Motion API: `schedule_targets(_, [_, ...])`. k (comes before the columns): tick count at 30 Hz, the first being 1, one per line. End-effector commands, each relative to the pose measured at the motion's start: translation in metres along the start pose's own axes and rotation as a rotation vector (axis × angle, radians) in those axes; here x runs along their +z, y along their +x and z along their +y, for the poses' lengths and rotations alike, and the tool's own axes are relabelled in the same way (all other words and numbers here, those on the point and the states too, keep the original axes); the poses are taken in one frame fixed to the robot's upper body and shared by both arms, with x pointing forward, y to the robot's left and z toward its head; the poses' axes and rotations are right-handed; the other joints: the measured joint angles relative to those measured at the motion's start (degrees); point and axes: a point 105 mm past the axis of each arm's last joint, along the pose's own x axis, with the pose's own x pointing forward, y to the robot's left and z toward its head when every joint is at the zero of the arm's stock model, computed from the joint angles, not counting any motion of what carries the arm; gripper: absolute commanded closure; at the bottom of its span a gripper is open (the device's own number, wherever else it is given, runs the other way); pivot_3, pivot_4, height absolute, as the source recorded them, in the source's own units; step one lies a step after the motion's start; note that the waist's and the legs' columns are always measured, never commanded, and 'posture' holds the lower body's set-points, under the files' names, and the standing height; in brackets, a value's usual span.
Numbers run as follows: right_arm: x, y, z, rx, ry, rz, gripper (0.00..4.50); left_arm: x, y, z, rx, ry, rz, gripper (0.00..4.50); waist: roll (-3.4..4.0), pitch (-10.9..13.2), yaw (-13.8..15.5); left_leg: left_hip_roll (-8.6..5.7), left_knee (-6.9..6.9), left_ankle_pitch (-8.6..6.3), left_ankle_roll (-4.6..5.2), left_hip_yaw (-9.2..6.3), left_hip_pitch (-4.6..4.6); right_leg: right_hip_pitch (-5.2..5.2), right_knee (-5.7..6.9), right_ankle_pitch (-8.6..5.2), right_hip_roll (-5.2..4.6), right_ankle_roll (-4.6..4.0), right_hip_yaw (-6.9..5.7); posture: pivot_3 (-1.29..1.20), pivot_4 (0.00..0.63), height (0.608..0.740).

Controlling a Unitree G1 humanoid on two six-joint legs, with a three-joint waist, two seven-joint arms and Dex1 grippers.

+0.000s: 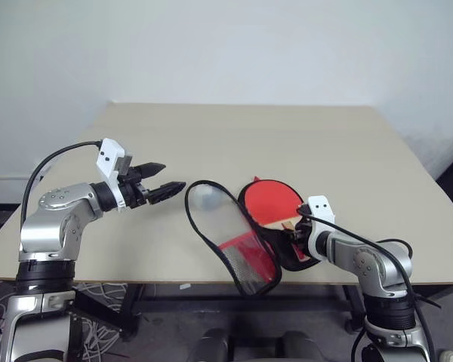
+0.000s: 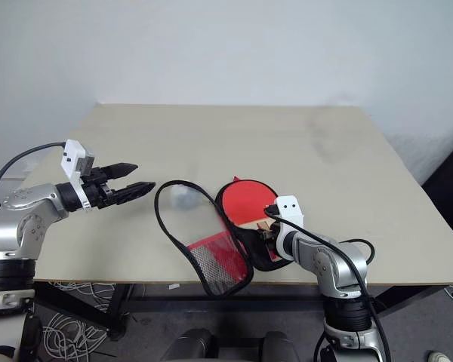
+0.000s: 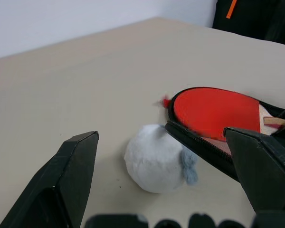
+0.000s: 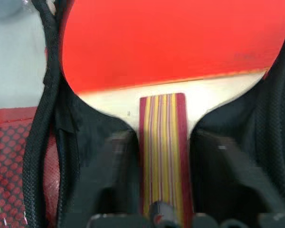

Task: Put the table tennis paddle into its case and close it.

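Observation:
The table tennis paddle (image 1: 270,202) lies red face up inside the open case (image 1: 245,260), on its black lining (image 4: 85,128). The case's lid flap, black-trimmed with a red mesh part, is folded out toward the left near the table's front edge. My right gripper (image 4: 164,147) reaches into the case's narrow end. Its fingers (image 4: 114,180) stand on either side of the striped wooden handle (image 4: 164,118), slightly off it, open. My left gripper (image 1: 174,174) hovers open above the table, left of the flap, holding nothing.
A white fluffy ball (image 3: 156,159) lies on the tan table (image 1: 249,136) right beside the case's rim, between my left gripper and the paddle. The case sits close to the table's front edge. A white wall stands behind the table.

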Motion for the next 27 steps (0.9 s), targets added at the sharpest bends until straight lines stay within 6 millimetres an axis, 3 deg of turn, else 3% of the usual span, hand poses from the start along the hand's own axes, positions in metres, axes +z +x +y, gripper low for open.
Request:
schedule_targets(1, [0.014, -0.011, 0.003, 0.019, -0.048, -0.039, 0.87, 0.016, -0.002, 0.001, 0.006, 0.051, -0.037, 0.00, 0.00, 0.00, 0.01, 0.00, 0.00, 0.00, 0.00, 0.01, 0.00, 0.00, 0.00, 0.00, 0.00, 0.00, 0.00, 0.00, 0.000, 0.734])
schedule_targets(4, [0.027, -0.026, 0.007, 0.065, -0.142, -0.059, 0.03, 0.015, -0.004, 0.001, 0.007, 0.050, -0.034, 0.00, 0.02, 0.02, 0.04, -0.01, 0.01, 0.00, 0.00, 0.01, -0.01, 0.00, 0.00, 0.00, -0.01, 0.00, 0.00, 0.00, 0.000, 0.734])
schedule_targets(9, [0.057, -0.062, 0.022, 0.235, -0.310, -0.128, 0.03, 0.012, -0.011, 0.002, 0.006, 0.053, -0.011, 0.00, 0.02, 0.02, -0.10, 0.05, 0.01, 0.00, 0.01, 0.01, -0.01, -0.01, -0.01, 0.00, 0.02, 0.00, -0.01, 0.00, 0.000, 0.734])
schedule_targets(15, [0.105, -0.090, -0.014, 0.155, -0.450, -0.236, 0.03, -0.001, -0.031, 0.011, 0.044, 0.049, 0.047, 0.00, -0.01, 0.02, -0.07, 0.06, -0.01, 0.00, 0.01, 0.09, -0.04, -0.01, -0.08, -0.05, -0.03, 0.05, -0.02, 0.00, 0.000, 0.734])
schedule_targets(21, [0.121, -0.097, -0.041, 0.080, -0.481, -0.256, 0.03, -0.021, -0.043, 0.016, 0.092, 0.036, 0.099, 0.00, 0.00, 0.03, 0.07, 0.22, -0.01, -0.01, 0.01, 0.16, -0.07, 0.02, -0.13, -0.03, -0.21, 0.00, -0.08, 0.00, 0.000, 0.734])
schedule_targets(24, [0.126, -0.096, -0.044, 0.065, -0.489, -0.272, 0.00, -0.027, -0.035, 0.009, 0.074, 0.011, 0.095, 0.88, -0.01, 0.03, 0.08, 0.22, -0.01, -0.01, 0.01, 0.19, -0.08, 0.02, -0.13, -0.02, -0.25, 0.00, -0.07, 0.00, 0.000, 0.734])
schedule_targets(27, [0.131, -0.095, -0.045, 0.048, -0.494, -0.289, 0.00, -0.039, -0.022, -0.011, -0.003, 0.000, 0.120, 2.03, -0.01, 0.03, 0.08, 0.25, 0.00, 0.00, 0.02, 0.16, -0.09, 0.03, -0.12, -0.02, -0.26, 0.01, -0.08, 0.00, 0.000, 0.734])
